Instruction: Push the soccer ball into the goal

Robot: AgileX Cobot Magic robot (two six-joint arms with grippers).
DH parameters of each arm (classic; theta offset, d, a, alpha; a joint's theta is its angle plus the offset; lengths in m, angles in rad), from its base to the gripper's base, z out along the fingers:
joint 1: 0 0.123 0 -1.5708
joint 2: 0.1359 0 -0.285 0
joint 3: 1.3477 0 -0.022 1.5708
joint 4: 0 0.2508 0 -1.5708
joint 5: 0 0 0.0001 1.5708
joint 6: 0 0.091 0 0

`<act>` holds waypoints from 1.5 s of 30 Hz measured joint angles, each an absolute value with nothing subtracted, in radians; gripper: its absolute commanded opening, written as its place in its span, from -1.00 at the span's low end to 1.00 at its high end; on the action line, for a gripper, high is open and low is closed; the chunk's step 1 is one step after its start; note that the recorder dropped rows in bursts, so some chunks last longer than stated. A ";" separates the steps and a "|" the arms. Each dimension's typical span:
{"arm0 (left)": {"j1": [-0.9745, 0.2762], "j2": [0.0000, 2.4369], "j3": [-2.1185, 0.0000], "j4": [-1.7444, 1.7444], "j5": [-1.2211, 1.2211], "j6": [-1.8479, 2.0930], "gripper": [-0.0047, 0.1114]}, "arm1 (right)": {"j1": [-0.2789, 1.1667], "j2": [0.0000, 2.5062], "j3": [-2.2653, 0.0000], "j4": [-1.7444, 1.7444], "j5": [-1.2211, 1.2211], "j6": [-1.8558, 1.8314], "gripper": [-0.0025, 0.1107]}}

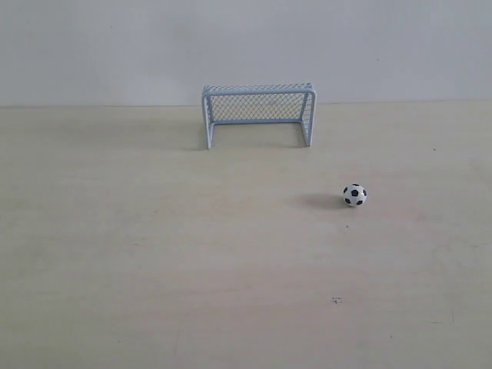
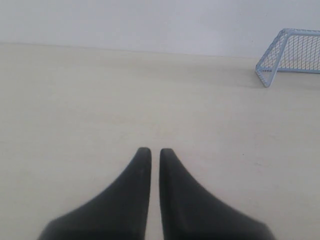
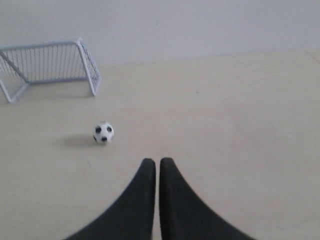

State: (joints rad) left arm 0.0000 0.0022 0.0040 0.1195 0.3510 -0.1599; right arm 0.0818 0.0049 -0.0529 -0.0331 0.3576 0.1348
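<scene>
The soccer ball (image 1: 354,194) is a tiny white ball with black patches, resting on the pale table right of centre. It also shows in the right wrist view as the soccer ball (image 3: 103,132), well ahead of my right gripper (image 3: 157,161), which is shut and holds nothing. The goal (image 1: 259,114), pale blue frame with mesh netting, stands at the back of the table with its mouth facing forward; the ball lies in front of it and to its right. The goal (image 3: 48,67) shows in both wrist views. My left gripper (image 2: 152,151) is shut, empty, far from the ball. Neither gripper appears in the exterior view.
The pale wooden table (image 1: 154,254) spreads wide around the ball and goal. A plain white wall (image 1: 246,46) rises right behind the goal. A small dark speck (image 1: 336,300) marks the table near the front.
</scene>
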 measured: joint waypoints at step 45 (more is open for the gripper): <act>0.000 0.002 0.004 0.120 0.351 -0.160 -0.81 | 0.082 0.798 -0.716 0.220 0.572 -0.519 -0.96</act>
